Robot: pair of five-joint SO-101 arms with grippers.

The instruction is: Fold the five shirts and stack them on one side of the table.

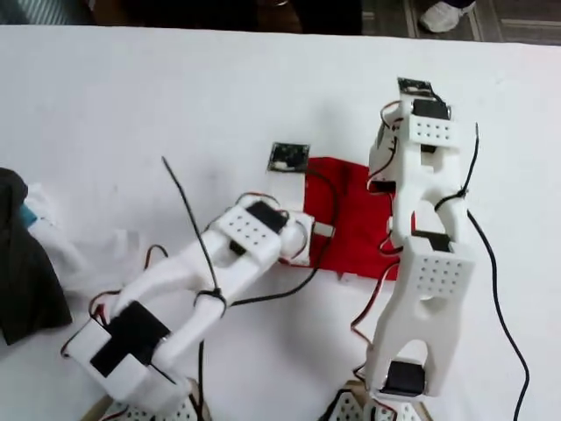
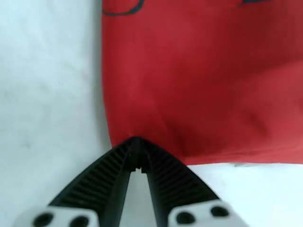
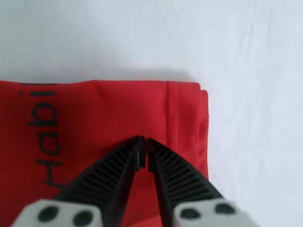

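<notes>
Sitting in the middle of the white tabletop (image 1: 131,105): folded red fabric shirt (image 1: 351,219), both tools clenched at it.
Black lettering (image 3: 45,127) on the shirt. Left arm (image 1: 175,281) stretched low, left tool (image 2: 136,144) tips meeting at the shirt's side hem near a corner; right arm (image 1: 429,272) hunched over, right tool (image 3: 142,146) tips closed on top of the fabric. Can't tell if cloth is caught. Dark crumpled garment (image 1: 26,263) at the tabletop's edge, well apart.

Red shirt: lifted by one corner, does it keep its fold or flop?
Likely flops: the shirt is thin cloth lying flat in layers on the table, so a one-corner lift would probably open the fold. Probably light for its size. Pushed, it would sooner bunch than slide whole; soft creases show in it.
</notes>
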